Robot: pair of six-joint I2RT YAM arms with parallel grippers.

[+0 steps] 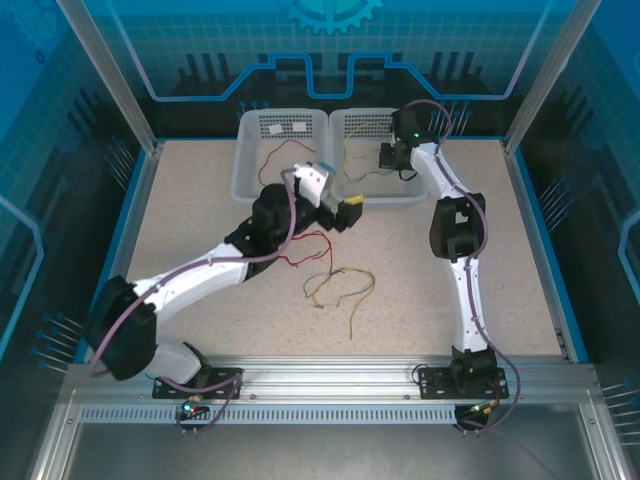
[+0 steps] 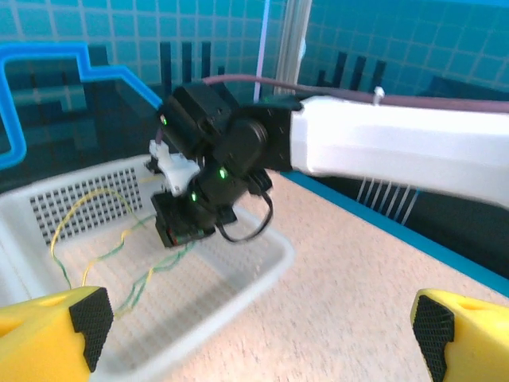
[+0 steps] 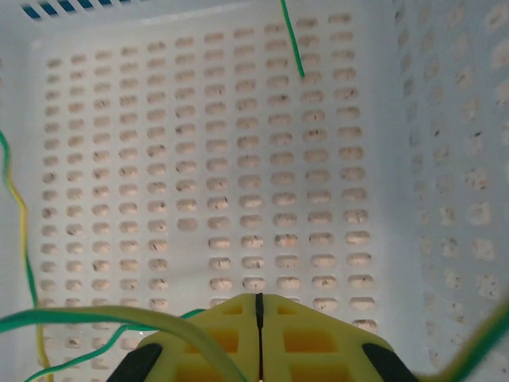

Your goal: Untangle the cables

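1. Found the loose cables [image 1: 338, 285], yellow-green ones, squiggled across one another near the middle of the table [image 1: 530, 250], a little toward its near edge. Found a red cable [image 1: 305, 243] curling just beside them on the left, close to the left arm.
2. Noted two white baskets at the table's far edge. The left basket [image 1: 240, 160] held a red strand [image 1: 272, 155]; the right basket [image 1: 380, 201] held yellow-green wire.
3. Saw the left tool [image 1: 350, 212] released, its yellow fingers [image 2: 75, 326] spread wide with nothing between them, hovering by the near rim of the right basket.
4. Saw the right tool [image 3: 258, 306] clenched inside the right basket, pads pressed flat together. Judged it to be pinching a yellow-green cable [image 3: 95, 314], which trailed out to both sides of the pads.
5. Judged every wire light, thin, limp and rather slick, likely to sag when raised and drag its neighbours along.
6. Thought it best to grip a free end, or a stretch clear of any crossing, right at the fingertips. Thought it best also to draw it out slowly so the loops could slide apart rather than tighten.
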